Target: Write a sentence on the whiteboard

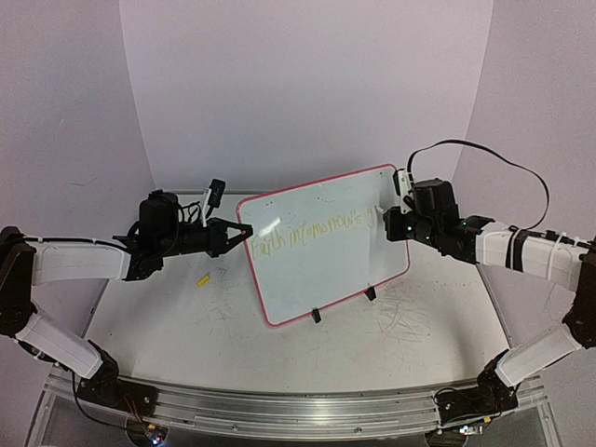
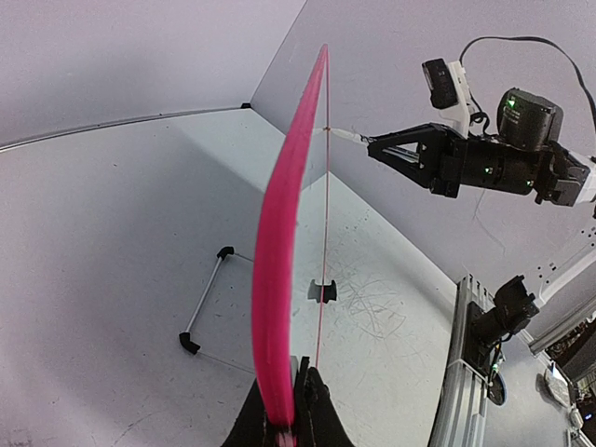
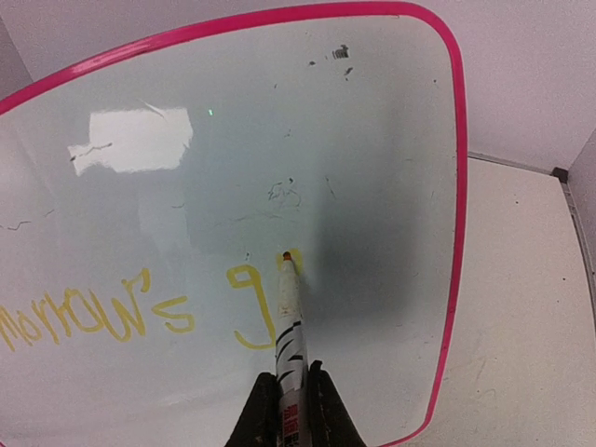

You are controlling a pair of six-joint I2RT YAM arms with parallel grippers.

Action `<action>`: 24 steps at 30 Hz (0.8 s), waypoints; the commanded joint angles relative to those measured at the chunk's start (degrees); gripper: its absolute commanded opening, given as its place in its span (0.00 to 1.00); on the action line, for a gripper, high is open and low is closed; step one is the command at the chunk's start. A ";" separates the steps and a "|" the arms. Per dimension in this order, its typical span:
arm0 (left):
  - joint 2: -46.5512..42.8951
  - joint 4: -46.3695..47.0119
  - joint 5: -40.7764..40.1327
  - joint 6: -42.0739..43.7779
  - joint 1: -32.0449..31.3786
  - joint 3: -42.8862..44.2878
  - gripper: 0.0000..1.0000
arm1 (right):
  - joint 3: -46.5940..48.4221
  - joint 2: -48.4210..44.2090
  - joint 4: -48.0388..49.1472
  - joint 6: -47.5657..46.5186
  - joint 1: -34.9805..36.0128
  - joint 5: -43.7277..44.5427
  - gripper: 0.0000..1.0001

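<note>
Clamping the marker (image 3: 290, 312), the right gripper (image 3: 291, 384) seems near finishing the sentence (image 1: 321, 233); the left gripper (image 1: 240, 234) pinches the whiteboard (image 1: 317, 279).

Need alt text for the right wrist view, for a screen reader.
The right end effector holds a marker with its tip on the glossy, pink-rimmed whiteboard, just right of a yellow "g". The sentence, in yellow, runs off the left edge, its visible part reading roughly "morrow's g".
</note>
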 commanded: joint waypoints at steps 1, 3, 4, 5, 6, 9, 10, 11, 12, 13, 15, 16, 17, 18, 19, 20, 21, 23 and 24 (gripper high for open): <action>0.13 -3.69 -1.45 5.64 -0.34 1.02 0.00 | -0.55 -0.03 2.24 -0.05 0.64 -2.44 0.00; 0.05 -3.68 -1.47 5.55 -0.31 0.94 0.00 | -0.44 -0.03 1.91 0.02 0.77 -2.31 0.00; 0.03 -3.68 -1.55 5.53 -0.36 0.82 0.00 | -0.43 -0.12 1.66 0.00 0.79 -2.28 0.00; -0.02 -3.68 -1.59 5.53 -0.32 0.80 0.00 | -0.47 -0.23 1.59 -0.07 0.79 -2.37 0.00; -0.08 -3.68 -1.63 5.53 -0.31 0.76 0.00 | -0.50 -0.39 1.49 -0.12 0.79 -2.47 0.00; -0.29 -3.70 -1.82 5.53 -0.31 0.62 0.00 | -0.67 -1.62 1.21 -0.38 0.76 -1.98 0.00; -0.34 -3.69 -1.97 5.53 -0.30 0.60 0.00 | -0.99 -2.50 1.20 -0.48 0.74 -1.18 0.00; -0.38 -3.68 -2.10 5.53 -0.32 0.54 0.00 | -1.45 -3.55 1.23 -0.47 0.59 -0.28 0.00; -0.40 -3.68 -2.18 5.55 -0.39 0.40 0.00 | -1.88 -4.75 1.38 -0.37 0.12 0.28 0.00; -0.37 -3.68 -2.20 5.54 -0.34 0.39 0.00 | -2.44 -5.55 1.48 -0.20 -0.51 0.18 0.00; -0.30 -3.72 -2.13 5.53 -0.34 0.37 0.00 | -3.27 -6.60 1.61 -0.06 -2.24 -0.53 0.00; -0.24 -3.69 -2.08 5.54 -0.35 0.40 0.00 | -3.44 -6.52 1.53 -0.10 -2.96 -1.06 0.00; -0.14 -3.69 -2.00 5.59 -0.32 0.46 0.00 | -3.31 -6.11 1.54 -0.13 -3.32 -1.89 0.00; -0.03 -3.71 -1.93 5.67 -0.31 0.53 0.00 | -3.09 -5.61 1.53 -0.17 -3.52 -2.74 0.00; 0.06 -3.75 -1.91 5.74 -0.30 0.58 0.00 | -2.80 -5.08 1.53 -0.13 -3.56 -3.39 0.00; 0.11 -3.77 -1.90 5.79 -0.31 0.61 0.00 | -2.55 -4.60 1.54 -0.09 -3.57 -3.75 0.00; 0.12 -3.77 -1.88 5.80 -0.31 0.62 0.00 | -2.35 -4.30 1.56 -0.15 -3.56 -3.77 0.00; 0.13 -3.77 -1.83 5.80 -0.34 0.59 0.00 | -1.98 -3.83 1.64 -0.31 -3.52 -3.90 0.00; 0.13 -3.77 -1.80 5.81 -0.30 0.66 0.00 | -1.79 -3.68 1.70 -0.38 -3.53 -4.01 0.00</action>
